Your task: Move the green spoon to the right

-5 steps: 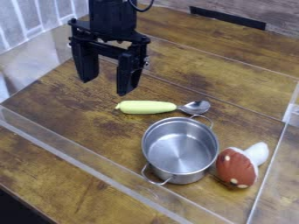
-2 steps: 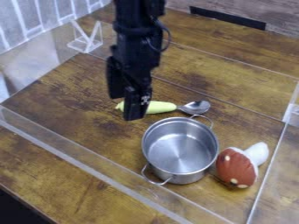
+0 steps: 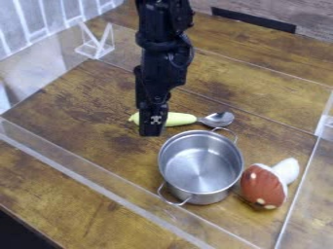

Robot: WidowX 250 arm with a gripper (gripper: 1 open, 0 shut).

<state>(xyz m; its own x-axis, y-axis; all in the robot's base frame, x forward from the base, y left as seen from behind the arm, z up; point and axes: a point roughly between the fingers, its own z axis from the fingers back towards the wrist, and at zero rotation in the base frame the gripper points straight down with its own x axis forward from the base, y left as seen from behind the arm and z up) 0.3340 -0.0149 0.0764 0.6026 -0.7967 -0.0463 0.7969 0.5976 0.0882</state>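
The green spoon (image 3: 182, 119) lies on the wooden table, its yellow-green handle pointing left and its silver bowl (image 3: 217, 119) to the right. My gripper (image 3: 152, 121) hangs straight down over the left end of the handle, turned edge-on to the camera, jaws open. Its near finger (image 3: 151, 124) hides the handle just right of its left tip, with the tips at about handle height. Whether the fingers touch the spoon cannot be told.
A steel pot (image 3: 201, 166) stands just in front of the spoon. A red-brown and white mushroom toy (image 3: 264, 185) lies to the pot's right. Clear plastic walls (image 3: 78, 165) ring the table, and a small white stand (image 3: 93, 41) sits at the back left.
The gripper has moved right and down from the back left, turned edge-on, and now stands over the spoon's handle. The spoon, pot and mushroom have not moved.
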